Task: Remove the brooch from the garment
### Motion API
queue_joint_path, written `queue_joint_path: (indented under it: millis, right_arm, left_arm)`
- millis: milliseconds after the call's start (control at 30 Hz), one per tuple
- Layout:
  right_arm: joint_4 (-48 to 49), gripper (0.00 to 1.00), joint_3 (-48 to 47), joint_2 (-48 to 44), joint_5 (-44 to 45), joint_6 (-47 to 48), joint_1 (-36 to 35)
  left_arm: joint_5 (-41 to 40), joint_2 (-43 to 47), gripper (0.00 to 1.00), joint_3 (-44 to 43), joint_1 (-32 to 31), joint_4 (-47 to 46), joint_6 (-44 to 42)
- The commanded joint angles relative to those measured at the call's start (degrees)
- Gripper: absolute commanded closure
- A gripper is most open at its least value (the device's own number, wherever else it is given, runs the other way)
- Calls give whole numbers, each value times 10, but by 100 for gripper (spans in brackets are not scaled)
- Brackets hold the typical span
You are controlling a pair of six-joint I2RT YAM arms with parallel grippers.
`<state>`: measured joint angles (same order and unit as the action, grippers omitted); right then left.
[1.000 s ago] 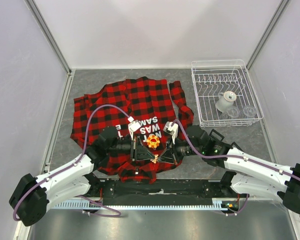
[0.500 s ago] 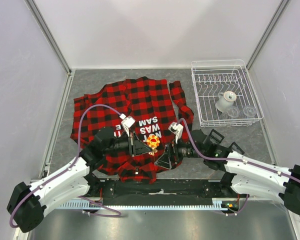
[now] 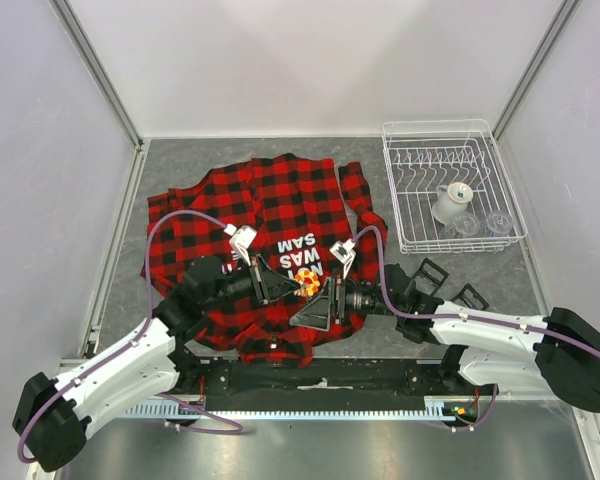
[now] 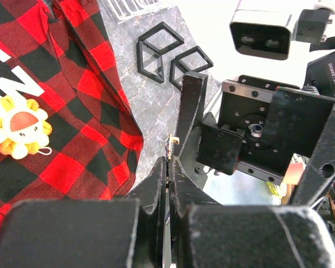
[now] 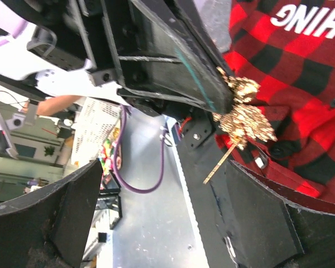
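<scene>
Black fingers of the left gripper are pressed tight together, tips meeting in a narrow seam in its own wrist view, where a thin pale sliver shows at the very end. Seen from the right wrist, those same tips touch a gold glittery leaf-shaped piece with a thin stick hanging below it; whether the leaf is pinched or only touched I cannot tell.

Facing it, the right gripper is spread wide, its two fingers far apart at either side of its wrist view, with nothing between them.

Just beside the left tips lies a small yellow and orange flower-like plush toy, resting on the garment below the white lettering. In the left wrist view the toy sits on the plaid, apart from the fingers.

Spread flat on the grey table, the shirt has two black square frames to its right. Farther back stands a white wire dish rack holding a white jug.
</scene>
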<state>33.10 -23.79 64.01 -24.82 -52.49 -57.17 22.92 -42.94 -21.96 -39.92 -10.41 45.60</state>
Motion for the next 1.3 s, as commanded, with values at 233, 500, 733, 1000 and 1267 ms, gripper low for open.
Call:
queue_joint_path:
  millis: [233,500,733,1000,1267]
  right_arm:
    - [55,2,-42,1,-7,-20,-2]
    - [-55,2,-116,10,3,71,4]
    - [-301,2,-194,-61,54,205,18]
    - [-348,6,-107,-171,22,225,48]
    - [-184,33,-8,-200,-52,188,48]
  left_arm:
    - [13,0,98,21,5,-43,17]
    - [92,-25,98,43,5,-101,30]
    - [113,-24,98,65,12,-151,55]
    - [172,-62,98,99,29,-304,115]
    - [208,-54,98,109,29,-383,121]
